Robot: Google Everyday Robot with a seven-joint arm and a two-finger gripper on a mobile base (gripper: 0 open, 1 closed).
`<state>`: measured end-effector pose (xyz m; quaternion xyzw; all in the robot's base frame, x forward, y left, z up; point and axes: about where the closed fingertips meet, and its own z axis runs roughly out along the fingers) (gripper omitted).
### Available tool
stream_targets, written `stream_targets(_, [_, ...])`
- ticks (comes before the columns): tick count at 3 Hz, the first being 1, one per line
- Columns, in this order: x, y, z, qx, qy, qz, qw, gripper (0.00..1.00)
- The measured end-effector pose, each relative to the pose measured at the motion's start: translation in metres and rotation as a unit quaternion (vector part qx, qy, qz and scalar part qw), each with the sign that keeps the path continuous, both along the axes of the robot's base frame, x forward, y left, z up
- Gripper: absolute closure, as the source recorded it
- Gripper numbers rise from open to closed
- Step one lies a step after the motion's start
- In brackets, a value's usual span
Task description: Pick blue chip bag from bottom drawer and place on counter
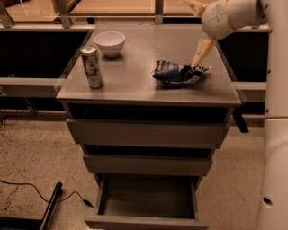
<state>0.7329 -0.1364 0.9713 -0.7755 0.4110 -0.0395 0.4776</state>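
The blue chip bag (177,73) lies flat on the counter (135,83), right of its middle. My gripper (192,35) is above the bag's right end with its jaws spread wide. The lower finger (200,51) points down, its tip at the bag's right edge. The upper finger (193,4) points up and left, clear of the bag. The gripper holds nothing. The bottom drawer (144,222) is pulled out and I see nothing inside it.
A tall silver can (92,66) stands at the counter's left front. A white bowl (110,42) sits behind it. The two upper drawers (146,134) are shut. A cable (67,197) and a black bar (50,204) lie on the floor at left. My white body (274,170) stands at right.
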Motion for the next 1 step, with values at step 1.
stream_targets(1, [-0.0252, -0.0323, 0.0651, 0.014, -0.056, -0.012, 0.9982, 0.00])
